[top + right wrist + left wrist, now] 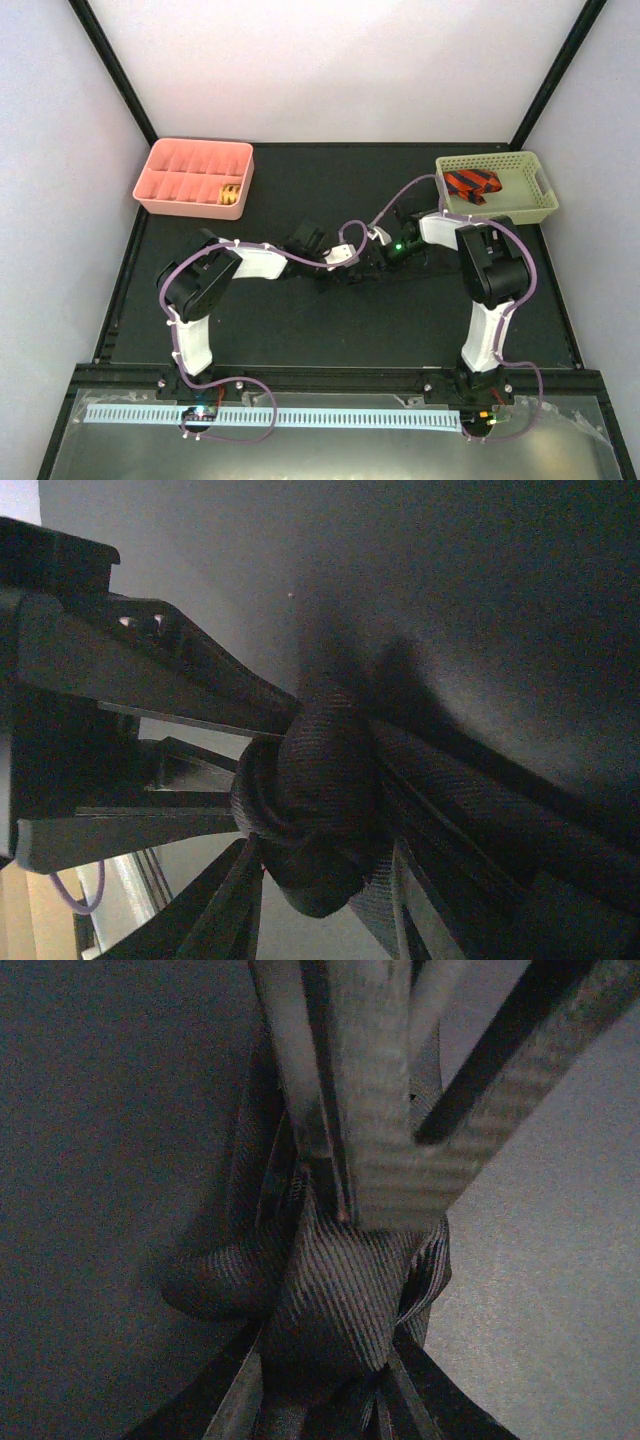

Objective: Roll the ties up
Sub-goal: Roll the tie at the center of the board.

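Reaching inward low — left gripper (330,1350), right gripper (325,855) pinching tie (340,1290).

At the upper left of the overhead view I see a pink tray (185,209) divided into small compartments, sitting at the far edge of the black table (340,330). At the upper right, well apart from it, sits a pale yellow-green basket (500,214) with mesh walls. Along the bottom of the frame runs a white slotted strip (330,417).

No readable text anywhere — no labels, brands or numbers.
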